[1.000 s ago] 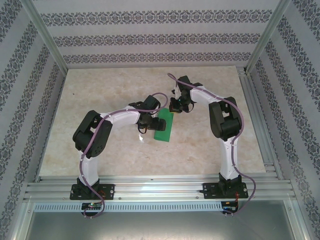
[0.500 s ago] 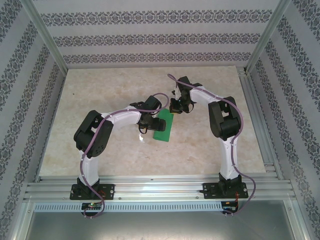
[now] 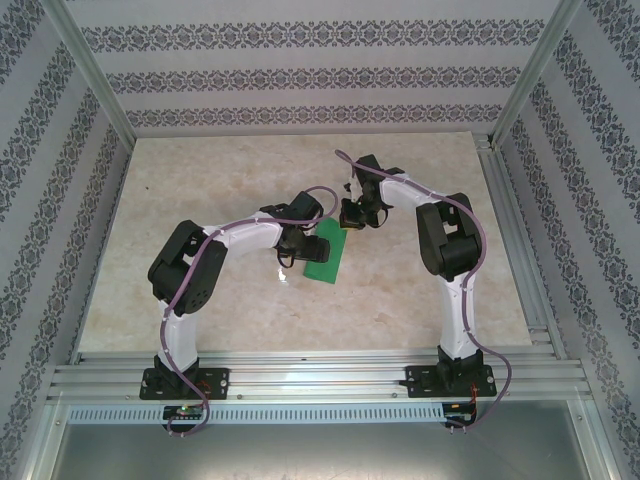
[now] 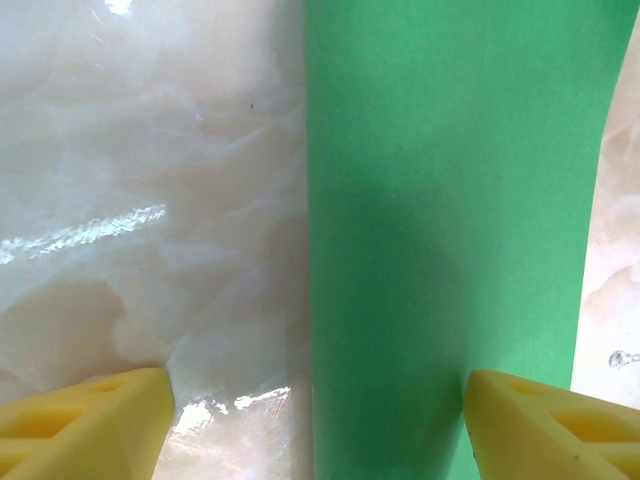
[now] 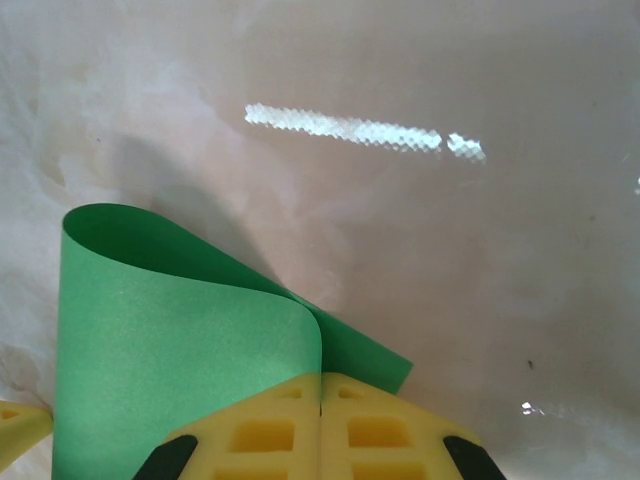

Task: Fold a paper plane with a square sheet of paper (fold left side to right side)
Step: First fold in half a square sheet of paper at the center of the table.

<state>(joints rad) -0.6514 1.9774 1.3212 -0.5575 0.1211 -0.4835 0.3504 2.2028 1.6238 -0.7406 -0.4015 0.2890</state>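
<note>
1. From above, the square sheet of paper [image 3: 326, 258] is lying near the middle of the tabletop [image 3: 200, 180], between your two arms. It is showing as a narrow green oblong. Your left fingers [image 3: 298, 246] are hovering at its left side, and your right fingers [image 3: 352, 214] are sitting at its far end.
2. In the left wrist view, your left fingers [image 4: 90, 420] are standing spread and gripping nothing. One is hanging over bare tabletop [image 4: 150, 200] and the other over the green sheet [image 4: 450, 200], so they are straddling one long, straight edge of it.
3. In the right wrist view, your right fingers [image 5: 320, 430] are pressed together at a corner of the sheet [image 5: 180, 340]. The upper layer is curling over in a soft roll, and a lower layer is poking out beside the fingers. You cannot tell whether they are pinching the paper or only pressing on it.
4. Judging progress, the side-to-side fold is looking brought over but not flattened. The crease is waiting to be pressed, and every pointed fold of the plane is lying ahead.
</note>
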